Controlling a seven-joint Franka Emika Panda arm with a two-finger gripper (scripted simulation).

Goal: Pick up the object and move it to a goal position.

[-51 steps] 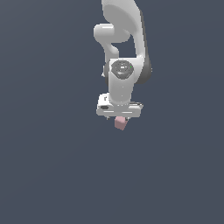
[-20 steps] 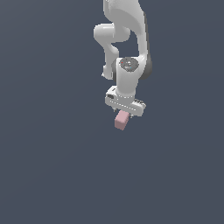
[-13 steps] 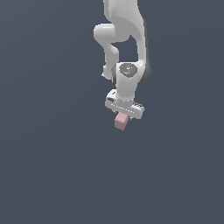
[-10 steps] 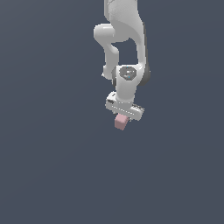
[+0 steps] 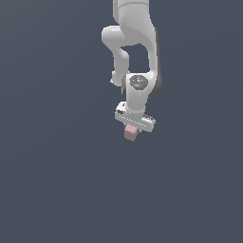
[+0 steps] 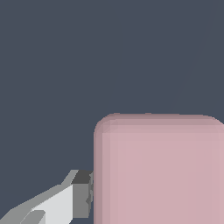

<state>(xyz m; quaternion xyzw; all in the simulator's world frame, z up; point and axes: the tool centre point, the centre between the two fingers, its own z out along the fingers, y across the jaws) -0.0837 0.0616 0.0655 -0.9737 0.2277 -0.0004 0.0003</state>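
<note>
The object point(image 5: 131, 134) is a small pale-pink cube that rests on the ground under the white hand of the arm in the exterior view. My gripper point(image 5: 132, 128) is shut on it, and the cube is narrower than the hand's crossbar. In the wrist view the object point(image 6: 159, 168) looms large and close. One grey-tipped finger point(image 6: 81, 194) presses against its side there, while the other finger is out of frame. No goal marker shows in either view.
A plain dark blue-grey ground fills both views, with no edges or other objects showing. The white arm point(image 5: 135, 42) rises above the hand to the frame's upper edge.
Since 2.5 s ago the hand has turned at the wrist and tilted, while the cube has stayed where it was. Over the last second hand and cube have barely shifted.
</note>
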